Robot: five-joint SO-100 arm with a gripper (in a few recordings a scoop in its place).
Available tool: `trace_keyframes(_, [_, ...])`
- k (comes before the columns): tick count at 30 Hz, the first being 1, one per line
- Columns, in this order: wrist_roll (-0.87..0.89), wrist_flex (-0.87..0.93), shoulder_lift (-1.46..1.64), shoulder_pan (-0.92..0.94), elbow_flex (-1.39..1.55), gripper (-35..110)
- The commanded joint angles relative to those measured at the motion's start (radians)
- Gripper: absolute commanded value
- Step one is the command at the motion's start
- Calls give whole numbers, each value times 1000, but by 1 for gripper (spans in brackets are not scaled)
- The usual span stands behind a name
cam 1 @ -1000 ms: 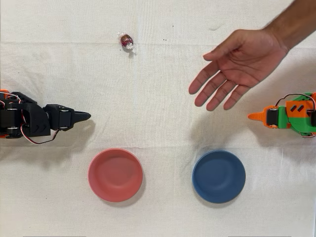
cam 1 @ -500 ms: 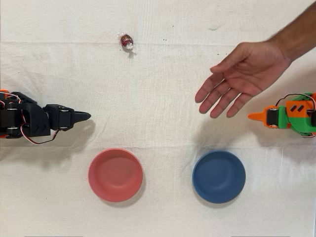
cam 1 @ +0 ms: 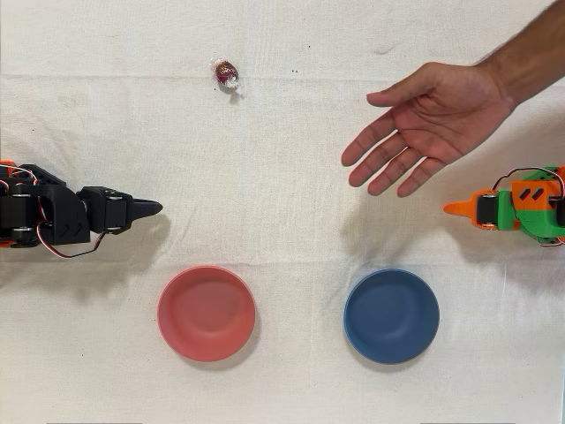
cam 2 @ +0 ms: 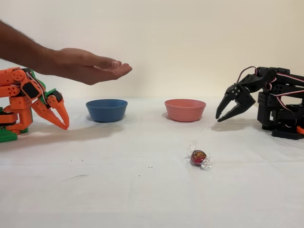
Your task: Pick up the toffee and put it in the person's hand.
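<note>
Lying apart from the closed claw [cam 2: 219, 118], the toffee [cam 2: 199, 156] shows crinkled shiny wrap.

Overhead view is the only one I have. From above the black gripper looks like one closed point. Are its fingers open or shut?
Observer: Shut. In the fixed view the gripper shows two closed fingers pointing down, with nothing between them.
Operator: Is it touching the table?
Observer: No, its tips hang above the cloth, about level with the pink bowl.
Operator: And the person's hand, does it lie on the table?
Observer: No. The person's hand is held in the air, palm up, higher than the rim of the blue bowl. The toffee lies on the cloth, untouched.
</note>
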Motion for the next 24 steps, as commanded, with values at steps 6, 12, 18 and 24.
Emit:
trace_keyframes(6, [5, 5, 71, -5, 69, 3])
trace_keyframes(12, [-2, -9, 71, -8, 69, 14])
trace_keyframes(18, [17, -38, 71, -15, 66, 17])
trace_keyframes(24, [57, -54, 71, -20, 37, 18])
